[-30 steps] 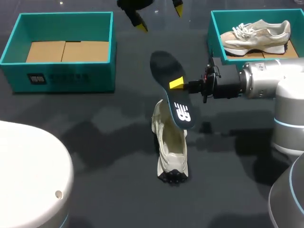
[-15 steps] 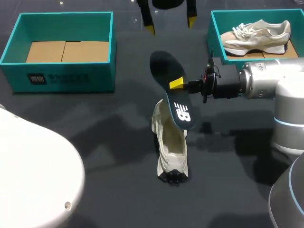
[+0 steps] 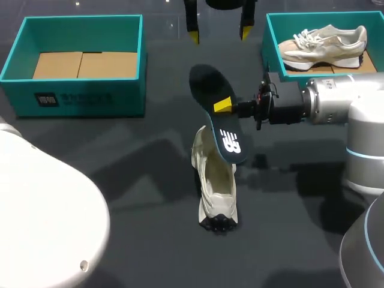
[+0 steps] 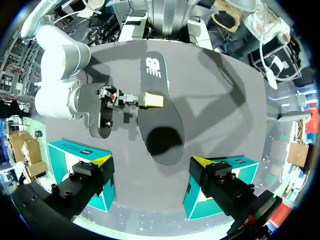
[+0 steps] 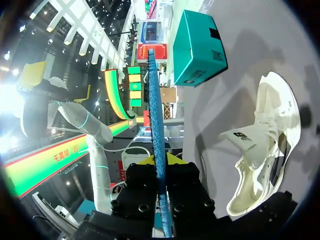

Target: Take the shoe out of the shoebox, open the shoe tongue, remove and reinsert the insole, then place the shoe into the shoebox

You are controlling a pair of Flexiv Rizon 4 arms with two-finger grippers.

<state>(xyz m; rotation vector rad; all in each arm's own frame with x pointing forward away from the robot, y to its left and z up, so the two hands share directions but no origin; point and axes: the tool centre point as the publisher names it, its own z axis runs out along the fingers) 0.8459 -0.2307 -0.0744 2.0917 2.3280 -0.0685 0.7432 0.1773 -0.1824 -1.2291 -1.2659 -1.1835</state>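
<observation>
A dark insole (image 3: 217, 114) hangs tilted in the air over the table's middle, with my right gripper (image 3: 223, 106) shut on its edge. Under it a cream shoe (image 3: 216, 189) lies on the table, its mouth facing up. My left gripper (image 3: 219, 34) stands open at the far edge, above and beyond the insole. From the left wrist, the insole (image 4: 161, 115) lies ahead of my open left gripper (image 4: 151, 161), with the right gripper (image 4: 150, 100) clamped on its side. From the right wrist, the insole (image 5: 155, 125) shows edge-on in my right gripper (image 5: 161, 162), the shoe (image 5: 265, 150) beside it.
A teal shoebox (image 3: 90, 99) with cardboard inside stands at the far left. A second teal box (image 3: 267, 42) at the far right holds another cream shoe (image 3: 324, 43). The white bulk of my left arm (image 3: 42, 222) fills the near left corner.
My left gripper has moved right along the far edge and levelled its open fingers. The left arm's white body has shifted in the near left corner. Right gripper, insole and shoe stay put.
</observation>
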